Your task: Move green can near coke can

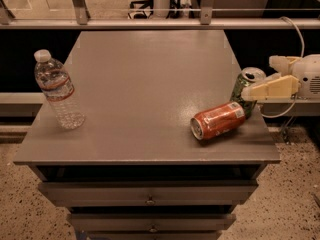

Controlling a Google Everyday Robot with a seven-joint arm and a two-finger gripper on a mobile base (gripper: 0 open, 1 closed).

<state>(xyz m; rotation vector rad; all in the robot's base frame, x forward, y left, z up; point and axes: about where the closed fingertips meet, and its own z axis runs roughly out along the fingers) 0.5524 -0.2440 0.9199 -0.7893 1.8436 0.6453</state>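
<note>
The green can (245,86) stands upright at the table's right edge, its base just behind the coke can (218,120). The coke can is red-orange and lies on its side, its silver end facing front left. My gripper (257,81) reaches in from the right and is open at the green can. Its cream near finger (272,89) crosses the can's front, and the far finger is in plain view to the can's right. The two cans are touching or nearly so.
A clear plastic water bottle (57,91) stands at the table's left side. The grey table (145,84) has drawers below its front edge. A railing (150,24) runs behind it. A white cable (295,31) loops by the arm on the right.
</note>
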